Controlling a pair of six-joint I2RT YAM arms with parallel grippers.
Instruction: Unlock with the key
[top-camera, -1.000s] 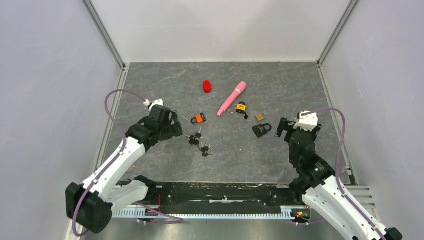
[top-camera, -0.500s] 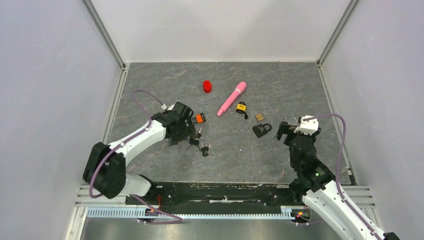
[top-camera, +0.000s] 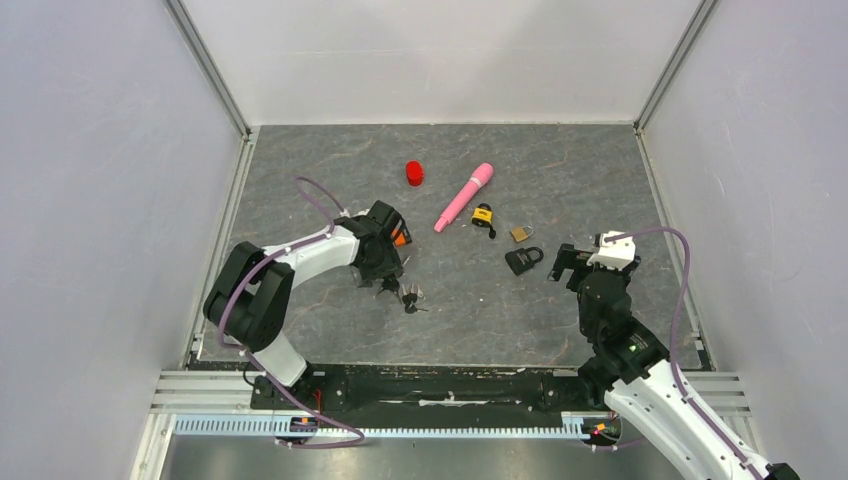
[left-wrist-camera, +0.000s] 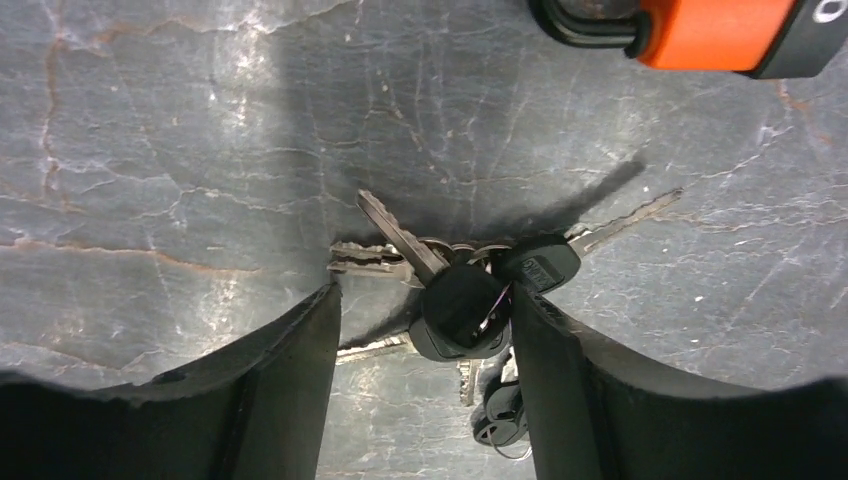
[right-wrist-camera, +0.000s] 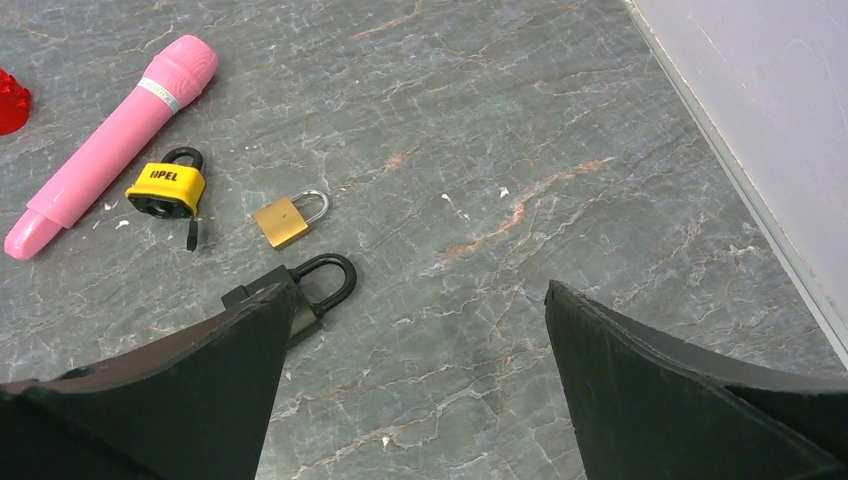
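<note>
The left gripper (top-camera: 391, 272) is down over the keys (top-camera: 386, 284), left of the tabletop's (top-camera: 300, 180) middle and toward its near edge. In its wrist view the jaws stand apart with the bunch between them, the fingers (left-wrist-camera: 290, 380) right beside it. Whether the pads touch yet, I cannot tell.

As I judge it, the task is at its first step. No key is lifted, no padlock is held, and nothing looks unlocked. What is left is picking a key, steadying a padlock, inserting and turning. Which of the 4 padlocks fits cannot be told.

The keys have toothed metal blades and black plastic heads, fanned on 1 ring. A second bunch (top-camera: 411, 298) lies just beside it. The orange padlock (left-wrist-camera: 715, 30) is smooth and plastic-jacketed.

Toward the far edge sit a small ridged red cap (top-camera: 415, 173) and a glossy pink cylinder (top-camera: 464, 196) with a rounded end.

Right of middle lie a yellow padlock (right-wrist-camera: 165, 188), a small square brass padlock (right-wrist-camera: 285, 220) with a silver shackle, and a matte black padlock (right-wrist-camera: 305, 290). Their shackles look seated.

The right gripper (right-wrist-camera: 420, 300) hovers wide open and empty, the black padlock just beside its left finger. The tabletop is grey, veined like stone and faintly shiny.
</note>
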